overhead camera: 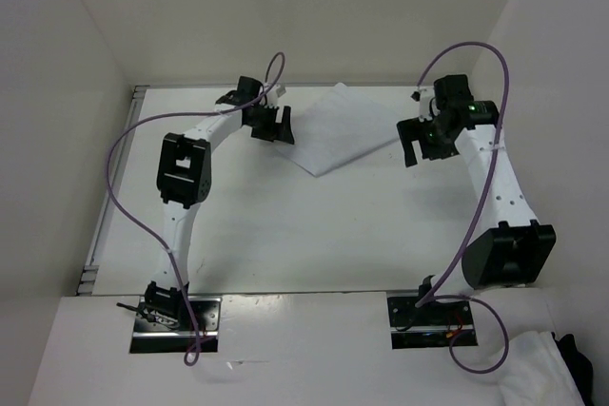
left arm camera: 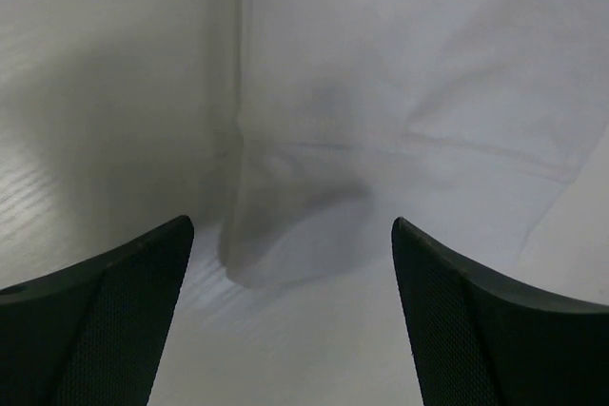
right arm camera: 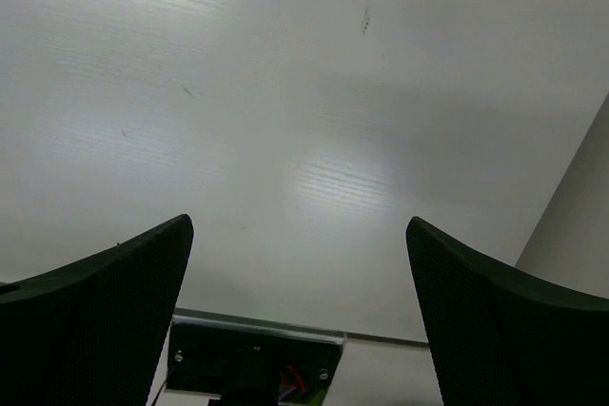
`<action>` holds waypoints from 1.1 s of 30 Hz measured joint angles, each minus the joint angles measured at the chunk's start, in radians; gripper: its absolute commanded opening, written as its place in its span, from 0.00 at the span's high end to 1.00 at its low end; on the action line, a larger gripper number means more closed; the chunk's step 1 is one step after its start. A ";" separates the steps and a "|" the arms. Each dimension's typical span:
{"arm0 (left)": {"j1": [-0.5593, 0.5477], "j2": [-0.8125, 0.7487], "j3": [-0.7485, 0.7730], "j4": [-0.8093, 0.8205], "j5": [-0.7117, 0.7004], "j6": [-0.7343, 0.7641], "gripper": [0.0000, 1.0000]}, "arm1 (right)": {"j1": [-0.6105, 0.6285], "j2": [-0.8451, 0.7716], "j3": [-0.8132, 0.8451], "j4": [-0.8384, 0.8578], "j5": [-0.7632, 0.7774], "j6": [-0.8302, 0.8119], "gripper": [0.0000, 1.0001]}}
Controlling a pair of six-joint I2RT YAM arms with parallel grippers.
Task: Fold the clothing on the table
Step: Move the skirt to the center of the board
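Cloth bundle (overhead camera: 538, 373) runs off-frame; spread left pincer (overhead camera: 273, 128) overlaps clothing's (overhead camera: 333, 130) edge.

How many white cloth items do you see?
2. The clothing lies at the far middle of the table; a rumpled white bundle sits at the near right corner of the view, partly cut off.

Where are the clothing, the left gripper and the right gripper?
clothing (overhead camera: 335, 128), top external view, middle of the flat fabric.
left gripper (overhead camera: 273, 130), top external view, midway between its fingertips.
right gripper (overhead camera: 419, 149), top external view, midway between its fingertips.
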 measured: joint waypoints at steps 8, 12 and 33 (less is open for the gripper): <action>-0.034 0.043 0.037 -0.006 -0.051 0.019 1.00 | -0.071 -0.056 -0.035 -0.002 -0.026 -0.008 0.03; -0.045 0.047 0.037 -0.008 -0.055 0.012 1.00 | -0.070 -0.059 -0.037 -0.001 -0.026 -0.008 0.04; -0.260 -0.039 0.961 0.150 0.124 -0.587 1.00 | -0.153 -0.122 -0.106 0.040 -0.108 0.023 0.10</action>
